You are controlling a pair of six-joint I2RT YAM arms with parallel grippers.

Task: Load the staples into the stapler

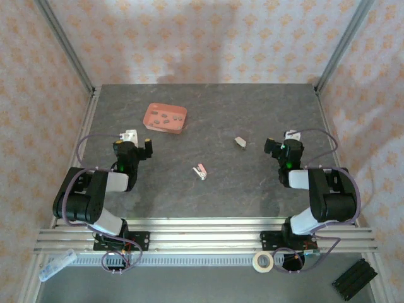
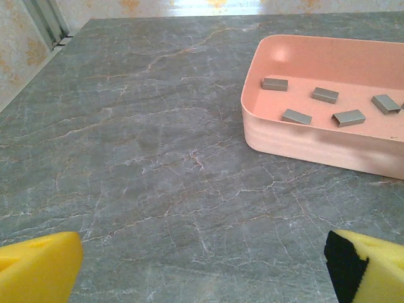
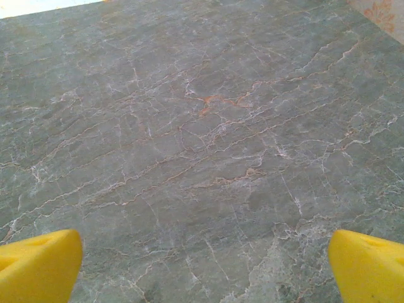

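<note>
Several small dull-grey staples point(image 2: 297, 117) lie in a salmon-pink shallow tray point(image 2: 315, 146) at the back left of the table point(image 1: 165, 116). A thumb-sized pink-and-white stapler point(image 1: 200, 171) lies near the middle of the table. My left gripper point(image 1: 139, 141) hovers above the table, near and left of the tray, open point(image 2: 202, 271), with only bare table between its yellow fingertips point(image 2: 38, 265). My right gripper point(image 1: 282, 142) sits on the right side, open point(image 3: 205, 268) over bare table, with nothing between its fingertips point(image 3: 369, 265).
A small pale object point(image 1: 240, 141) lies right of centre, between the stapler and my right gripper. Metal frame posts point(image 1: 66, 44) and patterned walls bound the grey marbled table point(image 1: 208, 107). A tape roll point(image 1: 263, 261) lies in front of the arm bases.
</note>
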